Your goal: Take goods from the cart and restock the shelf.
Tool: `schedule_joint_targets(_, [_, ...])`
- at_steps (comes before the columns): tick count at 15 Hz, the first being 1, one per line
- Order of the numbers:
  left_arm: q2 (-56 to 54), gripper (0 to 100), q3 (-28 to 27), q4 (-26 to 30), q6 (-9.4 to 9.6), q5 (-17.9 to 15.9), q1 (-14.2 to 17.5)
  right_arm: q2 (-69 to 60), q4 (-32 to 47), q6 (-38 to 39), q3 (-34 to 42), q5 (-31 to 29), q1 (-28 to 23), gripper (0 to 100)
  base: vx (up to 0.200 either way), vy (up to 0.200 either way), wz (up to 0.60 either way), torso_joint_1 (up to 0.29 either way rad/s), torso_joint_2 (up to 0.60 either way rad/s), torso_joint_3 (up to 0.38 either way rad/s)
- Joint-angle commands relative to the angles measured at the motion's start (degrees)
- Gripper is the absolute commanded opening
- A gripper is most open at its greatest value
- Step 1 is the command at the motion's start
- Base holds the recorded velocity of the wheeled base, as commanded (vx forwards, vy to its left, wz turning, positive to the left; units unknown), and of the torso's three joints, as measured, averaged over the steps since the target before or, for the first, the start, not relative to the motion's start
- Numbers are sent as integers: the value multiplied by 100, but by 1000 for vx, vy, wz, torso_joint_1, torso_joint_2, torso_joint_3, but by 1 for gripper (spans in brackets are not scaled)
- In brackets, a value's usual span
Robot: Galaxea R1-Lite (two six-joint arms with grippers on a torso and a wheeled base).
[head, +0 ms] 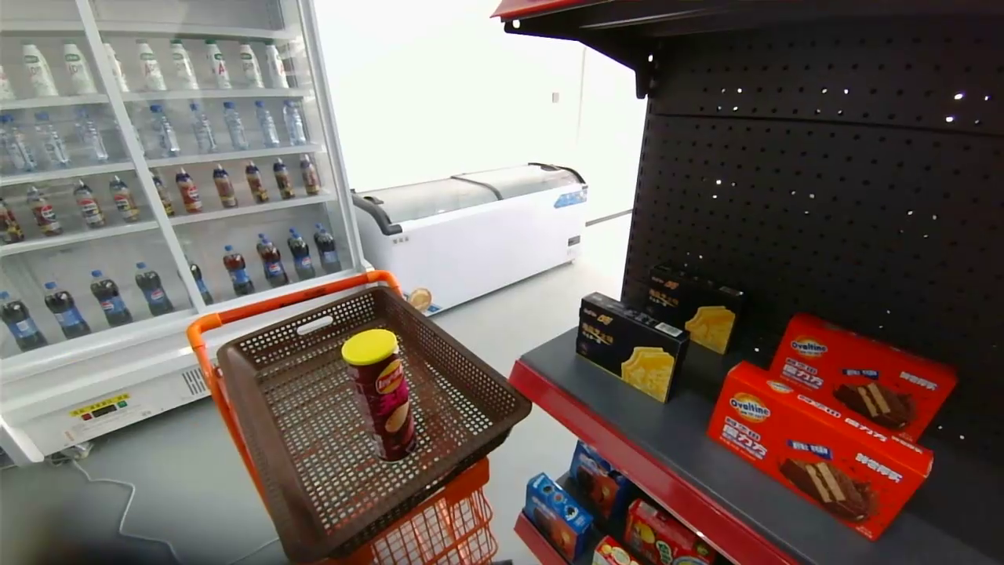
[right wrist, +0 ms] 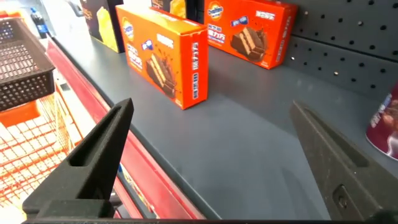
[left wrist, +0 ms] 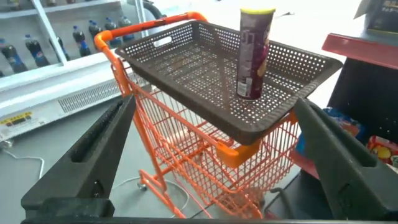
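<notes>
Chip can point(head: 380, 392) upright in brown basket point(head: 274, 377), 9 o'clock of shelf point(head: 690, 451). Left gripper point(left wrist: 214, 109) and right gripper point(right wrist: 211, 109) spread wide, holding nothing.

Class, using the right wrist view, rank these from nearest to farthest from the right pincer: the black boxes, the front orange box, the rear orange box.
1. Front orange box, near the shelf front edge.
2. Rear orange box, against the pegboard.
3. Black boxes, at the far end.

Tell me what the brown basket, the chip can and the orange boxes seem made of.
Brown basket: moulded plastic, matte, going by its uniform perforated walls. Chip can: likely cardboard tube with glossy printed wrap; yellow lid looks plastic. Orange boxes: printed cardboard, slight sheen, crisp folded edges.
</notes>
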Motion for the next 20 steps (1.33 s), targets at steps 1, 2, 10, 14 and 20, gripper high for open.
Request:
schedule_joint_targets(1, [673, 100, -1000, 246, 533, -120, -154, 0, -2, -2, 0, 1, 1, 100, 0, 0, 0, 0, 0, 0])
schedule_joint_targets(2, [1622, 100, -1641, 642, 559, -207, -330, 0, -2, -2, 0, 1, 1, 100, 0, 0, 0, 0, 0, 0])
schedule_joint_targets(10, [6693, 100, -3285, -141, -126, -673, -242, 0, -2, 7, 0, 1, 1, 100, 0, 0, 0, 0, 0, 0])
schedule_joint_targets(14, [7897, 100, -3135, -1125, 1087, -1772, 4, 0, -2, -2, 0, 1, 1, 100, 0, 0, 0, 0, 0, 0])
schedule_joint_targets(20, [9532, 100, -2845, -3023, 1183, -1772, 136, 0, -2, -2, 0, 1, 1, 100, 0, 0, 0, 0, 0, 0])
